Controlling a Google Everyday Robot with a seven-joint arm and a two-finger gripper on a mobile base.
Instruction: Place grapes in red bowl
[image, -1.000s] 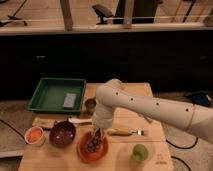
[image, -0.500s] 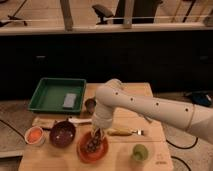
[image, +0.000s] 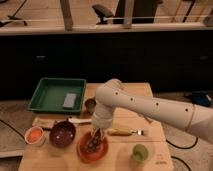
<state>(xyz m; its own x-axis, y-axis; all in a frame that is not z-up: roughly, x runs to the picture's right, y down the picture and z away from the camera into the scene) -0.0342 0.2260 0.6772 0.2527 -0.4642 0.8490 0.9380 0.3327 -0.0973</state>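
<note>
The red bowl (image: 92, 149) sits near the front edge of the wooden table, just right of the maroon bowl (image: 62, 133). The grapes (image: 91, 144), a dark bunch, lie inside the red bowl. My gripper (image: 96, 133) hangs straight down over the bowl's far side, its tip right at the top of the grapes. The white arm reaches in from the right.
A green tray (image: 56, 94) with a grey block (image: 70, 100) stands at the back left. A small white bowl with orange inside (image: 34, 135) is at the front left. A green cup stands front right. A fork-like utensil (image: 127, 132) lies right of the gripper.
</note>
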